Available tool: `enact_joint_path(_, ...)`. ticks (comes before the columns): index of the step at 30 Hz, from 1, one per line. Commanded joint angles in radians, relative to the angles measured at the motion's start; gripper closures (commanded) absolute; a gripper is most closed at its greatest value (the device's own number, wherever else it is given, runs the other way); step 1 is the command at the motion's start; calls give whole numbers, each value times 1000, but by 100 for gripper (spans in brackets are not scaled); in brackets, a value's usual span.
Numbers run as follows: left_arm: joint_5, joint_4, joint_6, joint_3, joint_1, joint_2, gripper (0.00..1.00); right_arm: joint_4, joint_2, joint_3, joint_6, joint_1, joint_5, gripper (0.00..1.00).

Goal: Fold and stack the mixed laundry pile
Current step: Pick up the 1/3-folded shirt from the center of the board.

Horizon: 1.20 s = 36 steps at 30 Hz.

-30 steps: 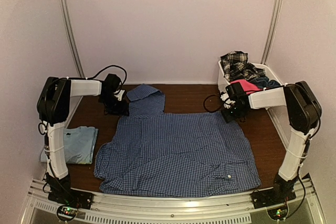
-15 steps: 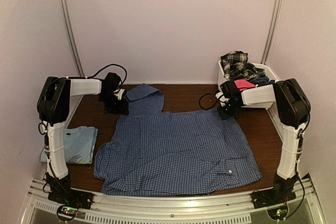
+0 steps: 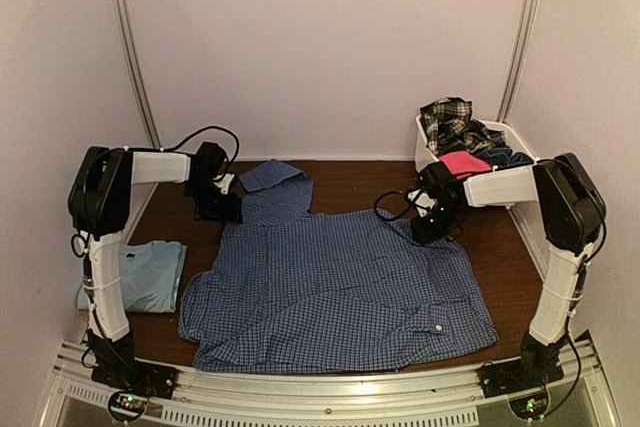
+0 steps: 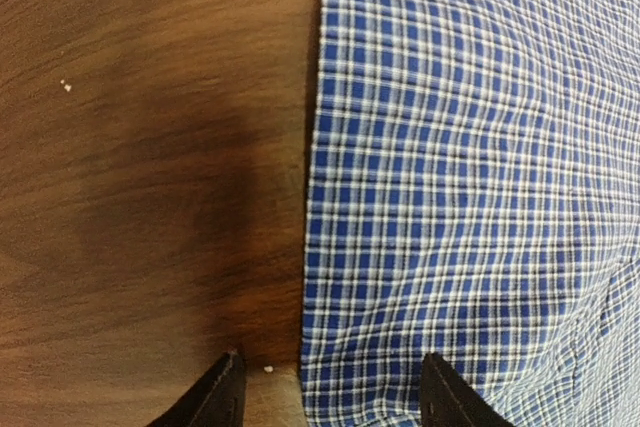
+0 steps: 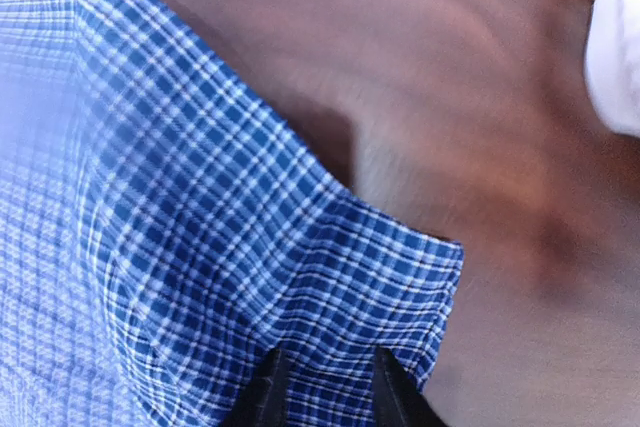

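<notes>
Since a second ago, the right gripper (image 5: pixel 325 392) has slid a little away from the white basket (image 3: pixel 424 149) and down onto the far right corner of the blue small-check button shirt (image 3: pixel 330 287). Its two fingers are partly open, with shirt cloth between them. The cloth bunches up into a ridge that runs right to the fingers, and the corner lifts off the brown table (image 3: pixel 360 179).

The left gripper (image 4: pixel 330 402) has hardly moved. It sits low at the far left corner of the shirt. Its fingers (image 4: pixel 222 397) are wide apart and hold nothing. One finger is over bare table and the other is over the checked cloth, so the shirt's edge runs between them. You cannot tell if the tips touch the cloth.

The shirt lies spread out flat in the middle of the table. A light blue T-shirt (image 3: pixel 150 275) lies folded by the left arm's base, apart from the shirt. In the basket at the far right are a black-white plaid piece (image 3: pixel 450 119), a hot pink piece (image 3: pixel 466 162) and dark navy pieces (image 3: pixel 506 157).
</notes>
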Motion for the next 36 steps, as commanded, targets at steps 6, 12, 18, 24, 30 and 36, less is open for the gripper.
enact_joint_path(6, 55, 30, 11, -39, 8, -46, 38, -111, -31, -123, 146, 14, -61, 18)
enact_joint_path(12, 132, 37, -5, -14, 16, -11, 38, -120, 28, -54, 89, 12, -127, 39)
enact_joint_path(18, 190, 73, -44, 8, 16, 23, 38, -115, 26, -37, 69, 10, -181, 85)
enact_joint_path(24, 195, 96, -58, 52, 16, 63, 63, -114, -82, -19, 85, 10, -95, 100)
enact_joint_path(30, 194, 121, -27, 61, 16, 11, 100, -132, -187, 8, 89, 7, -45, 100)
enact_joint_path(36, 202, 197, 9, -35, 16, -143, 100, -117, -273, -41, 105, -10, -3, 100)
